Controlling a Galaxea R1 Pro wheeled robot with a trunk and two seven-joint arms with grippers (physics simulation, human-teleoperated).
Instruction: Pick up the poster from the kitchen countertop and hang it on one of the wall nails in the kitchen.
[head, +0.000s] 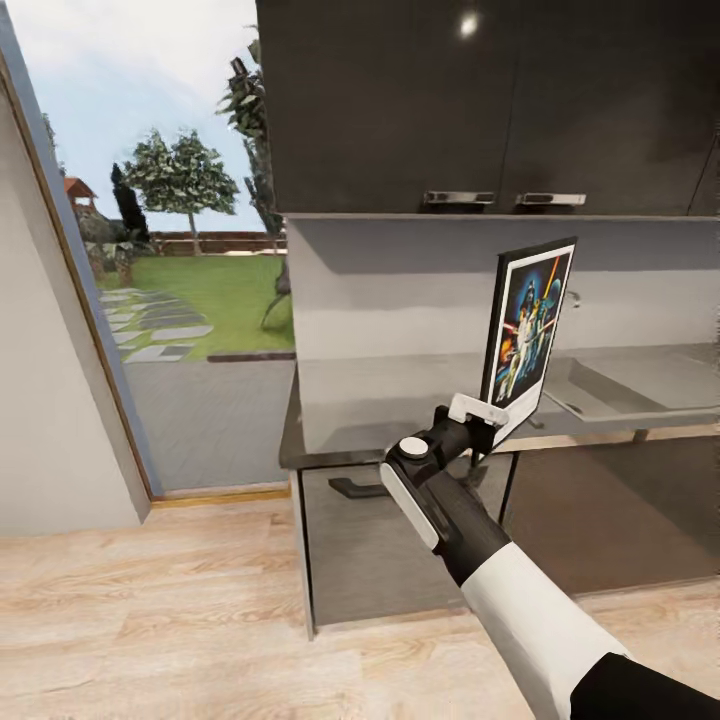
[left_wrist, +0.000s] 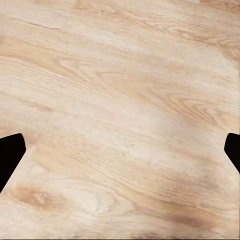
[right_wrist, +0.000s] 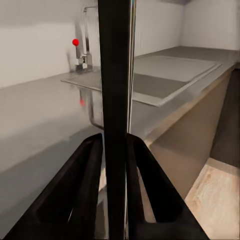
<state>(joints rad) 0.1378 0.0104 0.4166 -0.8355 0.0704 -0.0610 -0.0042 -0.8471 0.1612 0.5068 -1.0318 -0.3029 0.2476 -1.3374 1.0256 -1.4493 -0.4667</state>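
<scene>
The poster (head: 527, 325) is off the table (head: 400, 400), held in the air above the table's front edge, just left of the inset sink (head: 640, 385). It stands upright with its long axis close to vertical, the top leaning slightly to the right in the head view. Its printed face is turned toward the robot and a little to the right. The artwork is blue-black with pale figures inside a white border and thin black frame; no title or other lettering can be read at this size.

The right gripper (head: 490, 418) is closed on the poster's lower edge, near its bottom left corner. In the right wrist view the poster (right_wrist: 115, 100) is seen edge-on as a dark vertical strip, with the two black fingers (right_wrist: 85, 170) pressed against it on either side. Beyond it are the grey table top, the sink and a tap (right_wrist: 85, 45) with a red knob.

The left gripper (left_wrist: 120, 150) hangs over the wooden floor (left_wrist: 120, 100); its dark fingertips (left_wrist: 10, 155) sit far apart with nothing between them.

Dark wall cabinets (head: 480, 100) with bar handles hang above the table.
</scene>
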